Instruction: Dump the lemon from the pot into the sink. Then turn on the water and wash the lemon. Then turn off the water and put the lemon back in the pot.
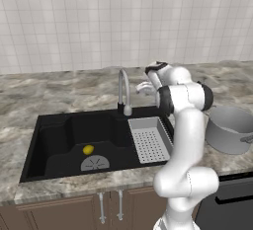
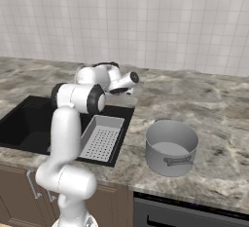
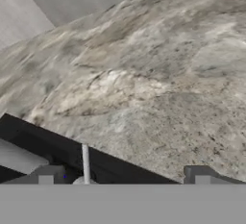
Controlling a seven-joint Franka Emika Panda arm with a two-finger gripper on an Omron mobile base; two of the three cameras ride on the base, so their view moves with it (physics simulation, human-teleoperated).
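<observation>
The surface (image 1: pixel 49 95) carries the sink (image 1: pixel 54 125). The pot (image 1: pixel 230 128) stands upright right of the sink, emptied. The gripper (image 3: pixel 124 176), fingers spread and empty, hangs behind the sink near the tap (image 1: pixel 123 88), likely for the water step. The lemon (image 1: pixel 88 149) lies in the sink beside the drain (image 1: pixel 95 163).

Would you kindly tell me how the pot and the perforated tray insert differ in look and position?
The pot is round with tall straight sides; the tray insert is rectangular and shallow. The pot's walls look solid, while the tray's floor is full of small holes. The pot stands on the counter right of the sink; the tray sits in the sink's right end. Both are grey and hold nothing visible.
</observation>
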